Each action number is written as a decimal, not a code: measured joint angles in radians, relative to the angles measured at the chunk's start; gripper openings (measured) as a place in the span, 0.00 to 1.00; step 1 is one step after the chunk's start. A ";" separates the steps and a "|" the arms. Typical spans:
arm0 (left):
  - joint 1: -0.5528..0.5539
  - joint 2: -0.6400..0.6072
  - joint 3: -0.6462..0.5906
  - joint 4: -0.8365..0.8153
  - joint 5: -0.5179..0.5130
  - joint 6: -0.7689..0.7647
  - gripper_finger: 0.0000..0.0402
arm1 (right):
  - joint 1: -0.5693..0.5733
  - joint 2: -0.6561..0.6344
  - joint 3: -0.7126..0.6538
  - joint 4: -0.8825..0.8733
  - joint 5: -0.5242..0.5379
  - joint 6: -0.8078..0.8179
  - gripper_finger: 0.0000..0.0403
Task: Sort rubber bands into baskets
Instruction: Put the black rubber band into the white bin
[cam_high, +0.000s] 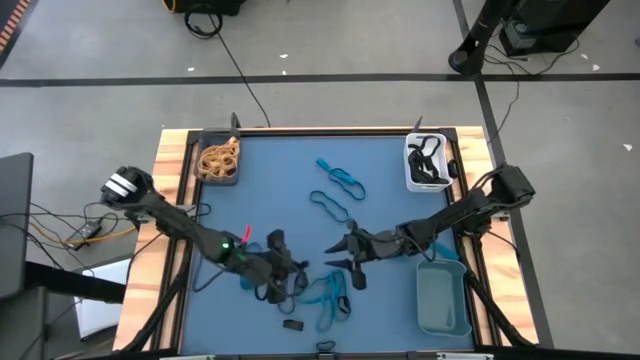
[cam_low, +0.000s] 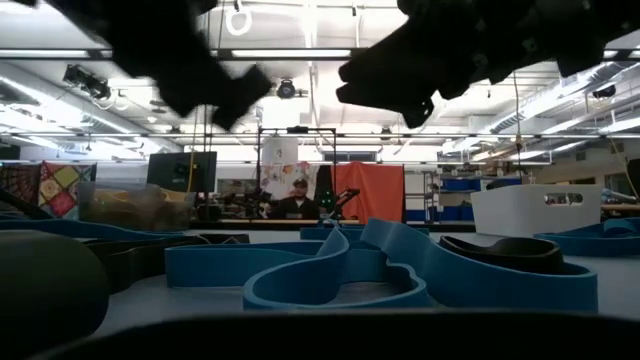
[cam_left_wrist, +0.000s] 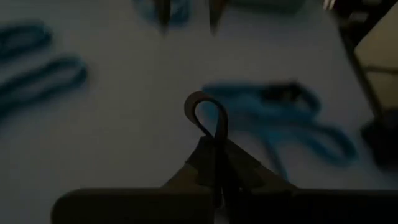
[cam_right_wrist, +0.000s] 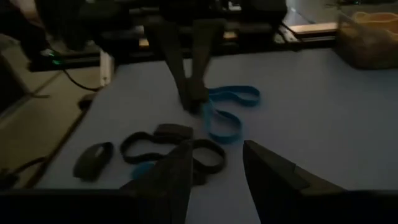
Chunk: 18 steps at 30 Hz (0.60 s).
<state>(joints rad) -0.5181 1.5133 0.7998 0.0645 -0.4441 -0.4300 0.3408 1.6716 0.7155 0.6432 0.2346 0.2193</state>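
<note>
Left tool (cam_high: 285, 272): closed on a black rubber band (cam_left_wrist: 208, 118), loop standing free above the tips, over the counter's (cam_high: 270, 190) near middle. Right tool (cam_high: 352, 262): fingers parted, empty, above loose blue bands (cam_high: 328, 295). Bands judged light, limp, grippy; best pinched across one strand. Tan bands fill the dark basket (cam_high: 218, 160); black ones lie in the white basket (cam_high: 428, 163); the grey-teal basket (cam_high: 442, 298) sits near the right arm.

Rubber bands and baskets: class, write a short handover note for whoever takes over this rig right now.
Left gripper: shut on a dark band, over the mat's near middle.
Right gripper: open, facing it, holding nothing.
Done: tan bands in the dark basket; some black bands in the white basket.
Left: black and blue bands on the mat; the blue likely go in the grey-teal basket.
</note>
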 joint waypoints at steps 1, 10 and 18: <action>0.007 0.027 0.000 0.070 -0.002 0.040 0.03 | 0.000 0.015 0.000 0.028 -0.018 0.008 0.39; 0.066 0.178 0.000 0.377 -0.001 0.212 0.04 | 0.001 0.078 0.001 0.144 -0.064 0.014 0.46; 0.085 0.190 0.000 0.399 0.004 0.192 0.04 | 0.000 0.078 0.000 0.149 -0.051 0.016 0.45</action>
<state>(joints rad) -0.4332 1.7031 0.8001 0.4635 -0.4404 -0.2380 0.3412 1.7496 0.7158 0.7922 0.1833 0.2356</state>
